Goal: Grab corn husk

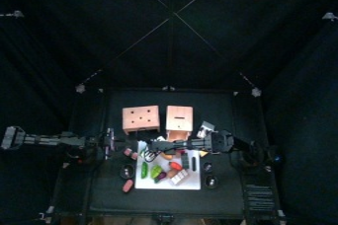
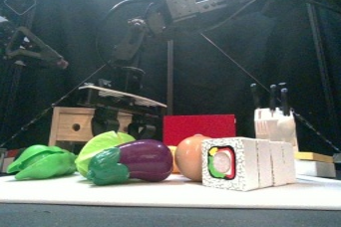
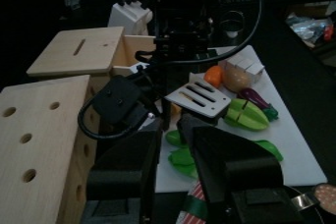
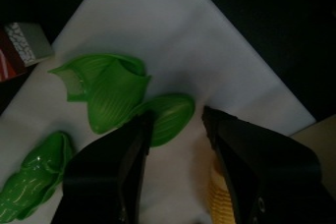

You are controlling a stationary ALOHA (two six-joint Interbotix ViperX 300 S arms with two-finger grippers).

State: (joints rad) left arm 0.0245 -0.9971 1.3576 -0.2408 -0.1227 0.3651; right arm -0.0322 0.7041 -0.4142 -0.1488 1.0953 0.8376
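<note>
Husk, green, spread leaves on the white mat at left centre of the right wrist frame; right gripper fingers parted, empty, just short of it; approach step, next likely descend and close; left fingers unreadable.

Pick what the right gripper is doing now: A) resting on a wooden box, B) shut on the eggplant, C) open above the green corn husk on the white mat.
C: the right gripper is open and empty, just above the corn husk on the white mat.
</note>
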